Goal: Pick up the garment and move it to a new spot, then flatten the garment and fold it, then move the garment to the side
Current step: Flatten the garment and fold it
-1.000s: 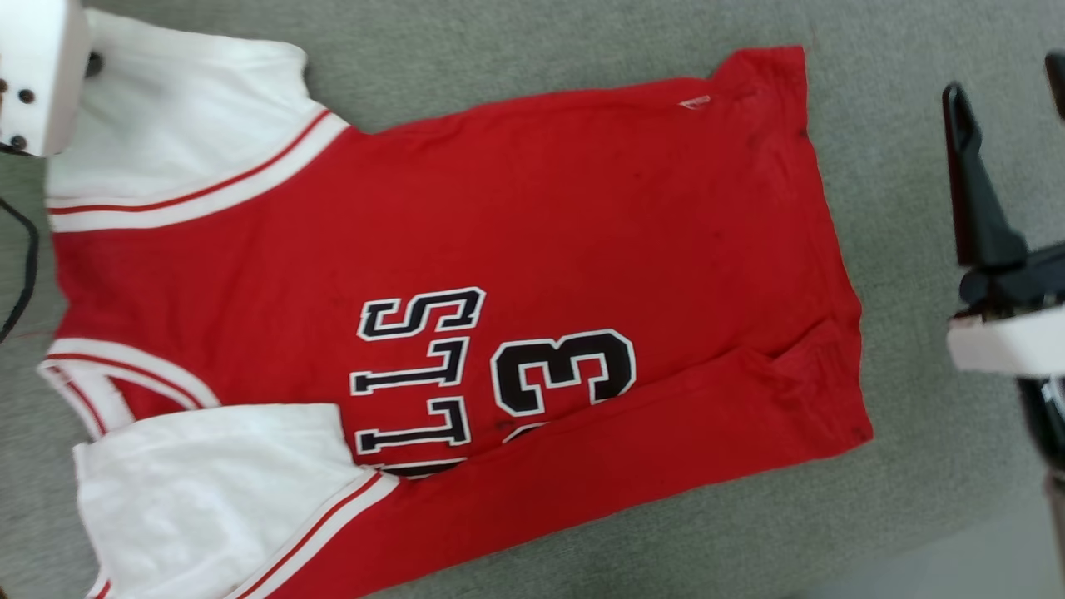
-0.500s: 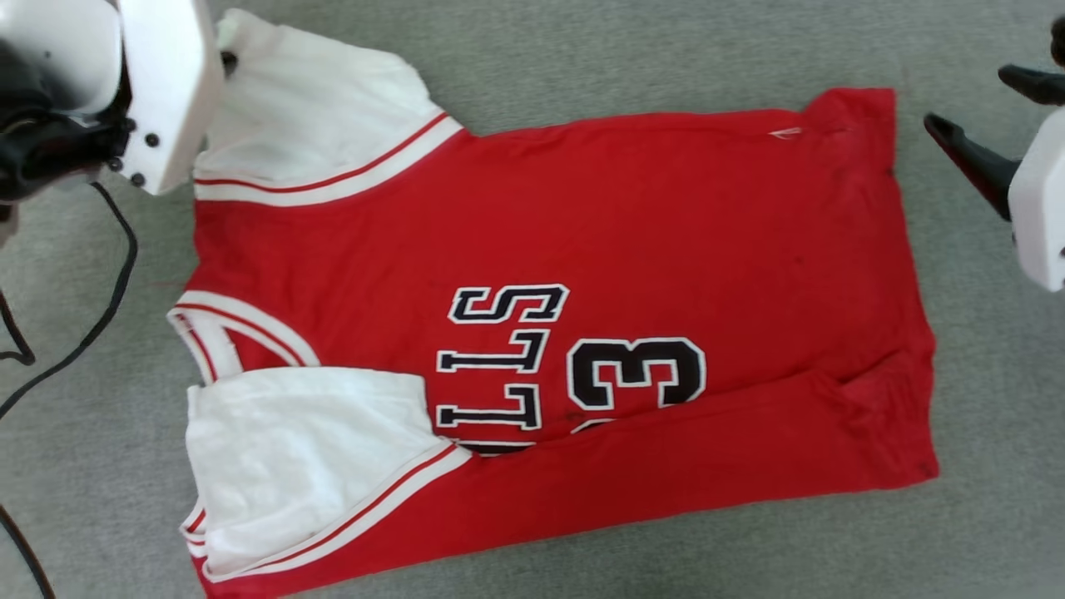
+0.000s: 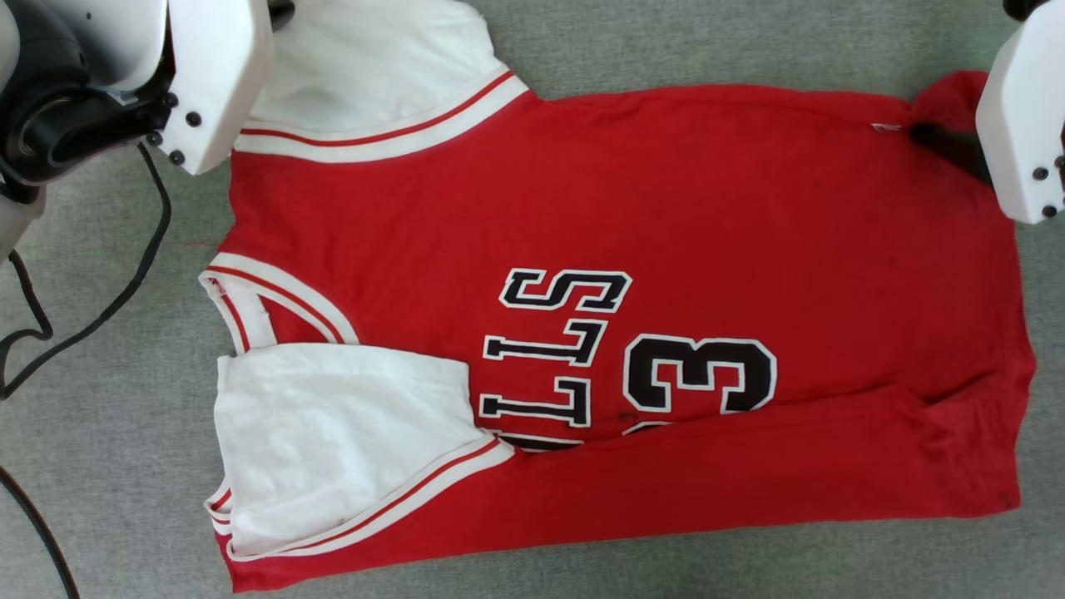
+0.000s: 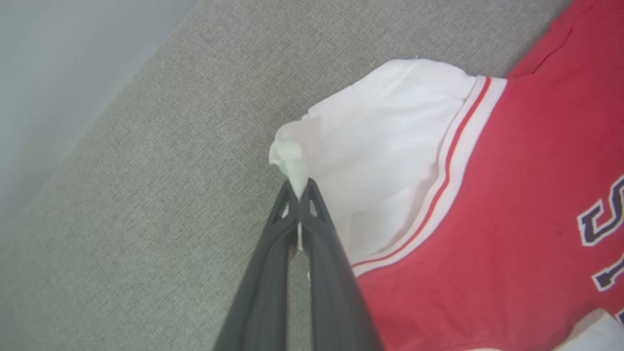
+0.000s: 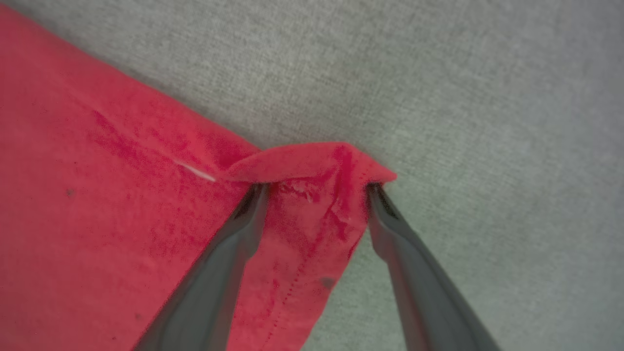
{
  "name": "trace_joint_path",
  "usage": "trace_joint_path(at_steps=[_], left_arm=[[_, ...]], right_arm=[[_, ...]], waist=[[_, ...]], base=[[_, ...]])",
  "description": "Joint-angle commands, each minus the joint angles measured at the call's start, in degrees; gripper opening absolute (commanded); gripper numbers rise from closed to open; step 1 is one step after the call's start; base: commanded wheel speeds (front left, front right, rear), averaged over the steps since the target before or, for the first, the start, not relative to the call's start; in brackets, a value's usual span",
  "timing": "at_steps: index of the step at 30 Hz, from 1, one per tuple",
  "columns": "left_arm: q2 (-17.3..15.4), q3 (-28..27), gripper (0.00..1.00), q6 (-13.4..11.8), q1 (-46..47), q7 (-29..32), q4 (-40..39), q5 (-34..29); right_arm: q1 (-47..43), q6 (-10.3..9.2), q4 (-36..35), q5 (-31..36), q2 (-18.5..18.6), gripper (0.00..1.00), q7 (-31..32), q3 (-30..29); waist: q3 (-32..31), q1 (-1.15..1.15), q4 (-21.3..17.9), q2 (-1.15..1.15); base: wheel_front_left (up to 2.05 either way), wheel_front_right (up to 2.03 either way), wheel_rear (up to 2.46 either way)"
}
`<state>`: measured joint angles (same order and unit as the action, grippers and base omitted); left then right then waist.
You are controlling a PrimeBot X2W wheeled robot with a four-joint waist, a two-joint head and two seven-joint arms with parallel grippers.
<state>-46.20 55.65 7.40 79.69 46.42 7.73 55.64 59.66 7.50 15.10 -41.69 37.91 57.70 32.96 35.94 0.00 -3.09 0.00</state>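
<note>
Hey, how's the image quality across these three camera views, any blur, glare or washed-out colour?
Head view: even, soft light, garment lettering crisp, white sleeves nearly blown out. Left wrist view: red looks washed pinkish, left gripper fingers soften toward the bottom edge. Right wrist view: softest, right gripper fingers blurred, faint shadow under the lifted hem corner.

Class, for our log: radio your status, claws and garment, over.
Left claw shut on white sleeve tip. Right claw open, straddling red hem corner. Garment flat, near edge folded over. Cable at left, apart.
</note>
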Motion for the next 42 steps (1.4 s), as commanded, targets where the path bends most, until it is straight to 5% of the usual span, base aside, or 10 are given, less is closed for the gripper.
trace_joint_path(at_steps=[1, 6, 8, 18, 24, 42], left_arm=[[0.15, 0.28, 0.00, 0.02, 0.81, -0.42, -0.27, -0.09], [0.07, 1.34, 0.00, 0.03, 1.16, -1.31, -0.42, 0.16], [-0.19, 1.81, 0.00, 0.03, 0.80, -1.84, -0.03, 0.35], [-1.62, 2.58, 0.00, 0.03, -4.19, -8.01, 1.55, 2.27], [-5.43, 3.33, 0.00, -0.60, -10.78, -12.14, -2.68, 3.31], [-16.35, 10.10, 0.00, -10.01, -38.60, -23.70, -15.76, 9.12]], right_arm=[[-0.07, -0.02, 1.60, 0.43, -1.08, 1.00, -0.47, 1.55], [-3.94, 0.02, 5.69, -2.25, -2.22, 1.00, -0.24, 6.94], [-3.31, 0.05, 6.07, -2.68, -1.77, 0.00, -1.86, 7.75], [-0.69, -0.02, 5.88, -6.01, 1.52, 0.00, -12.79, 8.91], [-4.34, -0.03, 4.70, -8.35, 3.84, 0.00, -19.55, 11.49], [-25.54, -0.03, -1.22, -14.59, 11.14, 0.00, -32.00, 16.93]], waist=[[0.80, 0.00, 0.71, 0.00], [1.17, 0.00, 1.07, 0.00], [0.69, 0.00, 0.74, 0.00], [-7.68, 0.00, -0.37, 0.00], [-13.21, 0.00, -0.44, 0.00], [-21.46, 0.00, 0.38, 0.00]], base=[[0.00, 0.00, 0.00], [0.00, 0.00, 0.00], [0.00, 0.00, 0.00], [0.00, 0.00, 0.00], [0.00, 0.00, 0.00], [0.00, 0.00, 0.00]])
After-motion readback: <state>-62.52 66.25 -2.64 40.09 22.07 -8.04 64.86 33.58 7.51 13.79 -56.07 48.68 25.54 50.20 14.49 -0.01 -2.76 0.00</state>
